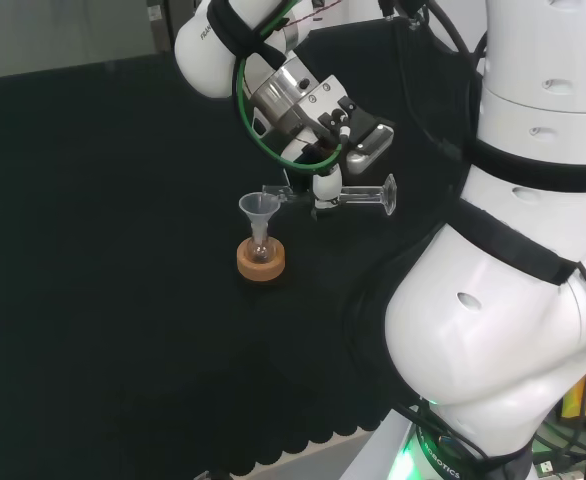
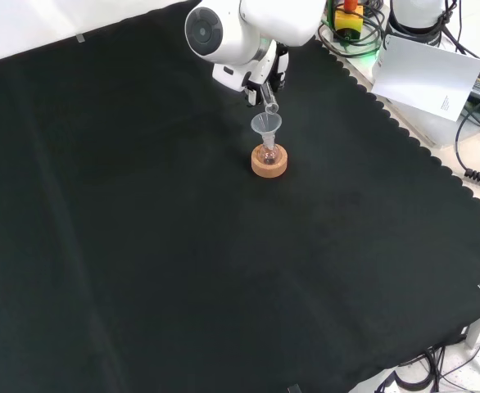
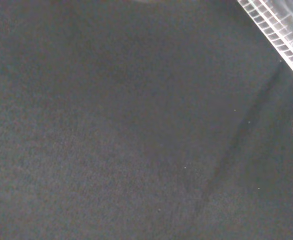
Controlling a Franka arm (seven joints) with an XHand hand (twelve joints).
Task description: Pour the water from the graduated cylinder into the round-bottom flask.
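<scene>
In the head view the hand [image 1: 324, 186] is shut on the clear graduated cylinder [image 1: 364, 196] and holds it lying level. Its foot points right and its mouth reaches left over a clear funnel [image 1: 258, 207]. The funnel sits in the neck of a small round-bottom flask [image 1: 260, 248], which stands on a cork ring [image 1: 261, 264]. In the front view the hand [image 2: 261, 77] comes from under the arm's white link, and the cylinder's tip [image 2: 270, 105] hangs just above the funnel [image 2: 266, 124], flask [image 2: 268, 152] and cork ring [image 2: 269, 164]. Whether water is flowing cannot be made out.
The arm's big white links [image 1: 513, 280] stand at the right of the head view. Beyond the cloth's scalloped edge [image 2: 404, 135] in the front view lie a white sheet [image 2: 424, 70] and cables [image 2: 477, 123]. The wrist view has black cloth [image 3: 126, 130] and a white ribbed strip [image 3: 279, 35].
</scene>
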